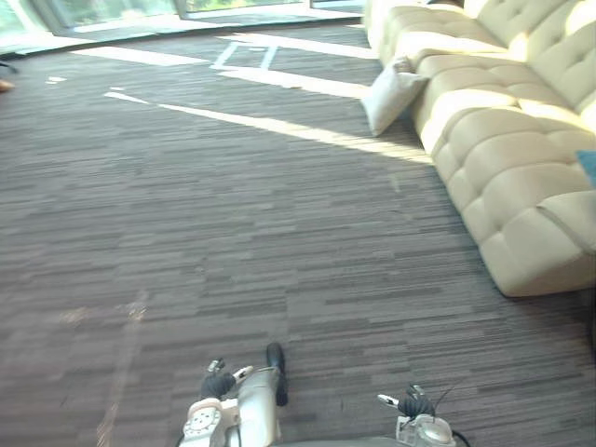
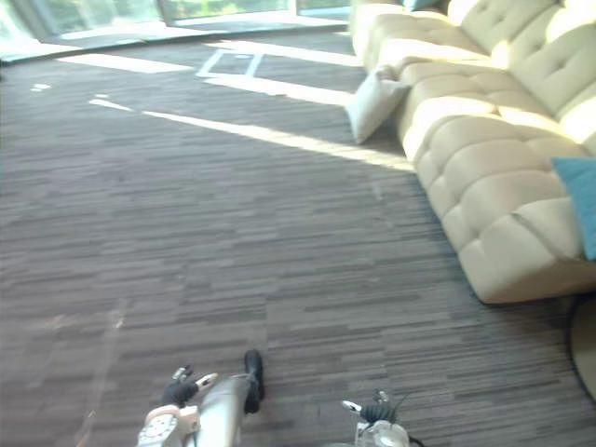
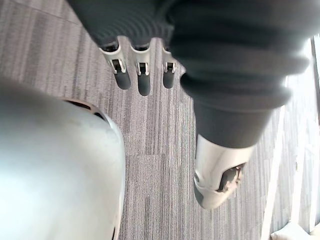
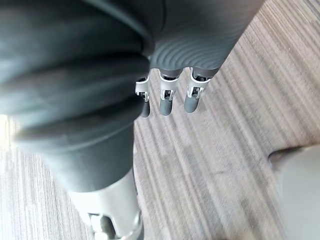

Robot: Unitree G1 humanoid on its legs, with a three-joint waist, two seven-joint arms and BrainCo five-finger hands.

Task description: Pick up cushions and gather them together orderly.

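I am seeing a pale cream cushion (image 1: 391,93) standing on its edge on the grey carpet (image 1: 233,233), leaning against the front of the cream sofa (image 1: 503,158). A blue-green cushion (image 2: 577,200) is lying on the near end of the sofa. My left hand (image 3: 143,75) and right hand (image 4: 166,99) are hanging over the carpet, fingers straight and side by side, holding nothing, well apart from both cushions. A wide stretch of carpet with sun stripes is lying between.
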